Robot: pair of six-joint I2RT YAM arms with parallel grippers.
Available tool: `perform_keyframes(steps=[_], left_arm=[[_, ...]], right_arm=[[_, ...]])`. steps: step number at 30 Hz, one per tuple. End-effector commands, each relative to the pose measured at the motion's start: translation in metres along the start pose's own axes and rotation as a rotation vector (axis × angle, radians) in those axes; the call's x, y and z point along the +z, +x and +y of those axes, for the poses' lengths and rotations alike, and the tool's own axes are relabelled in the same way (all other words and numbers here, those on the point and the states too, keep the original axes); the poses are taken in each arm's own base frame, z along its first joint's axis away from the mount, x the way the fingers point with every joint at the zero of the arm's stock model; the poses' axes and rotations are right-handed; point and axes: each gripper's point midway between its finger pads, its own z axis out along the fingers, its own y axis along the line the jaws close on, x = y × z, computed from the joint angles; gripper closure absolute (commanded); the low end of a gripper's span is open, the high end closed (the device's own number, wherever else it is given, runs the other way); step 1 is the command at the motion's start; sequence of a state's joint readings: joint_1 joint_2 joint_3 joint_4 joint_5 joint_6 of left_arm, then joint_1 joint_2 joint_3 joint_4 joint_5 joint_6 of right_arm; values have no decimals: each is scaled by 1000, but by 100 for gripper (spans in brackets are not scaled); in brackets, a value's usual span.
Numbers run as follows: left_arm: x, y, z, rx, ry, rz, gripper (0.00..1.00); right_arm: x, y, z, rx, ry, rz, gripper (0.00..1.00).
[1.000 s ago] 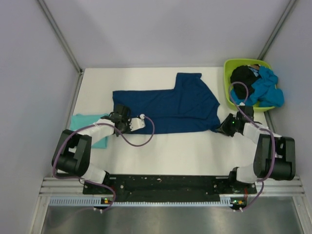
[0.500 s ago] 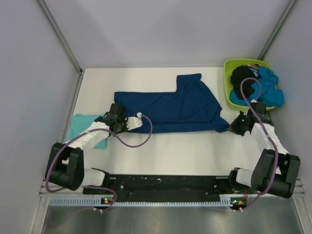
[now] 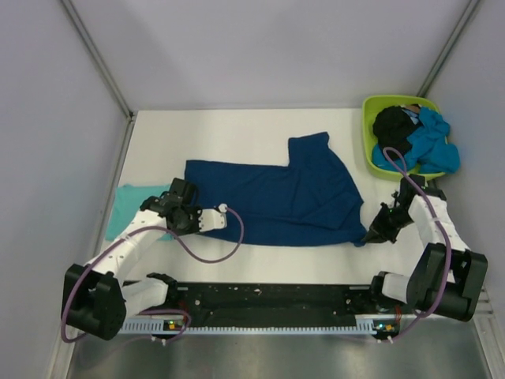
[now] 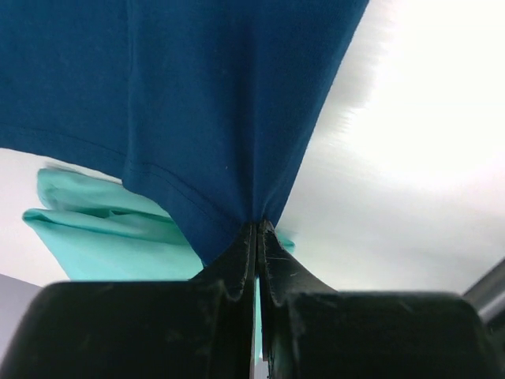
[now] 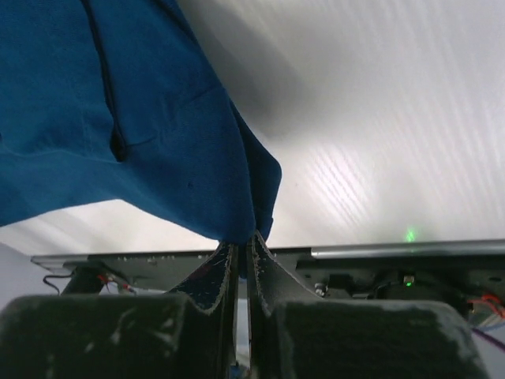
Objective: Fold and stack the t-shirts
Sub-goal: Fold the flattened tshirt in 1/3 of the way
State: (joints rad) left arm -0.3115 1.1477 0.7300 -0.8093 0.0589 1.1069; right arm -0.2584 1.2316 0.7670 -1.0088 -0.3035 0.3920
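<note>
While the navy t-shirt [image 3: 276,193] lies spread across the middle of the white table [image 3: 237,130], we see it pinched at both near corners, so its near hem sags between the two arms. One sleeve juts toward twelve o'clock, and the body runs from about nine o'clock to three o'clock in the overhead view. At the shirt's eight o'clock corner the left gripper [image 3: 186,212] has its jaws pressed together on the hemmed edge; in the left wrist view we see the two dark fingers meet on a bunched point of navy t-shirt [image 4: 197,95] at the left gripper [image 4: 258,229], with the cloth fanning upward from there. At the shirt's four o'clock corner the right gripper [image 3: 369,237] is likewise clamped on the cloth; its wrist view shows the right gripper [image 5: 239,241] nipping a folded tip of the navy t-shirt [image 5: 134,118], which hangs over the bare table [image 5: 379,118]. Just past the left gripper, toward nine o'clock, we find the light teal t-shirt [image 3: 126,207] folded at the table's edge, and it appears beneath the navy hem in the left wrist view too [image 4: 102,237]. Far off at two o'clock stands the lime-green tub [image 3: 368,142], holding a black t-shirt [image 3: 392,126] and a bright blue t-shirt [image 3: 430,142] heaped together, well apart from the navy one.
</note>
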Motion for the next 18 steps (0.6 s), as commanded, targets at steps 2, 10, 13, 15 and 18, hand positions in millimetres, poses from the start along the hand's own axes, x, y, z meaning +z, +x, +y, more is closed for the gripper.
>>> perform_keyframes(steps=[2, 10, 13, 15, 18], left_arm=[[-11, 20, -32, 68, 111, 71, 100], [-25, 35, -20, 86, 79, 177, 36], [-48, 8, 15, 43, 12, 106, 33], [-67, -39, 37, 4, -14, -81, 33], [-103, -125, 67, -42, -42, -398, 51]], right_arm=[[-14, 40, -2, 33, 24, 160, 100], [-60, 30, -13, 55, 143, 8, 43], [-119, -21, -2, 11, 166, -317, 43], [-143, -40, 30, -69, 53, -453, 53], [-112, -26, 70, -128, -88, -393, 80]])
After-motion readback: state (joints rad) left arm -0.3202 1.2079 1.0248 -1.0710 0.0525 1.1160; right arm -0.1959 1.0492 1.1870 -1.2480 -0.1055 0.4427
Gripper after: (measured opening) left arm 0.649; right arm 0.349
